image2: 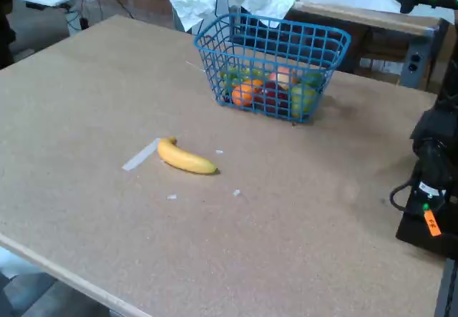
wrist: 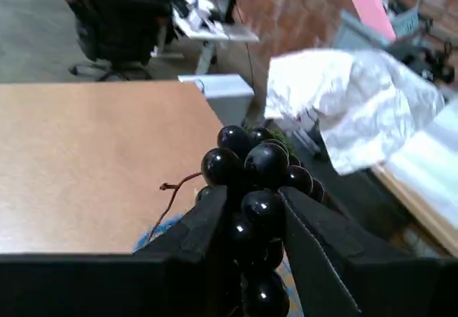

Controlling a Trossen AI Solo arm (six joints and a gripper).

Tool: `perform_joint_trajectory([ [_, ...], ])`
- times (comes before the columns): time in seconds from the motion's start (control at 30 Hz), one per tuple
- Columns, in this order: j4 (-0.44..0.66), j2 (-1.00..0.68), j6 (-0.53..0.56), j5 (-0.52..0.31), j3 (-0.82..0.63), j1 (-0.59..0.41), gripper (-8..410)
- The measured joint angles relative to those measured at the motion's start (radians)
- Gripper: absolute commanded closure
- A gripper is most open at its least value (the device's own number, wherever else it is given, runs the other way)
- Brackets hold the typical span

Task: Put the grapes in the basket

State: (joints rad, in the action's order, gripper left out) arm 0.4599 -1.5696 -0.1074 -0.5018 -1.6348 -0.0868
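Brick wall, a dark office chair and crumpled white plastic sheeting (wrist: 358, 102) filled the background of the wrist view, beyond the brown bench (wrist: 93, 167). Close to the lens, the end effector (wrist: 247, 242) was clenched on the grapes (wrist: 257, 188), its two dark fingers (wrist: 197, 235) pressing the bunch from left and right. The bunch's long axis ran from the bottom of that view upward, away from the camera, its far end standing clear above the fingers. Each grape looked round, glossy and near black, with small highlights; a thin reddish-brown stem curled out to the left. A trace of green showed at the far end, too small to identify.

From the fixed view, the blue wire basket (image2: 325, 41) sat toward the bench's far side with mixed fruit inside, and a yellow banana (image2: 186, 158) lay well apart from it, nearer the camera. The grapes and end effector were out of that view.
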Motion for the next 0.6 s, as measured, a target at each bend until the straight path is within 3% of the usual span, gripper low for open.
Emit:
perform_joint_trajectory([
  [0.6, -0.319, -0.106, 0.028, 0.177, 0.318, -0.284, 403],
])
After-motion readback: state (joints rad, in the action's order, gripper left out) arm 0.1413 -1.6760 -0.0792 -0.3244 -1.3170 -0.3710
